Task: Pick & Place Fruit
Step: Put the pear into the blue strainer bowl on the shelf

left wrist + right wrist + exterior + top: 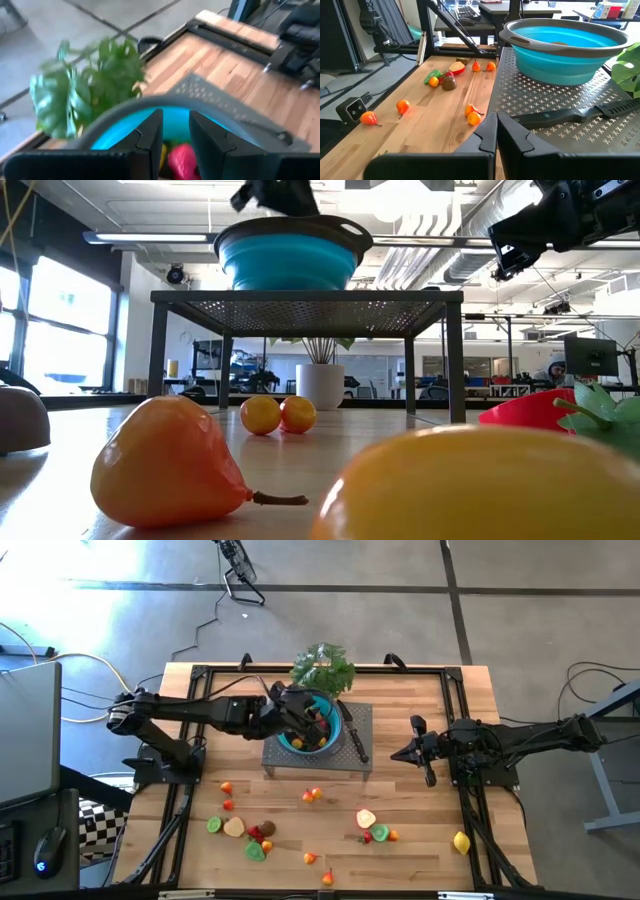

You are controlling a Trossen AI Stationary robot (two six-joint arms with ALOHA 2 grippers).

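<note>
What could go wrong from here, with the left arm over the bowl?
1. The left end effector sits low over the blue bowl, near its rim; pulling out sideways might tip the bowl on the raised mesh stand.
2. The leafy green bunch crowds the bowl's far side and could snag the arm.
3. The knife beside the bowl could be knocked off.

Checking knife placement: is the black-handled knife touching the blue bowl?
Apart. The right wrist view shows bare perforated rack between the knife and the blue bowl; the high view agrees.
</note>
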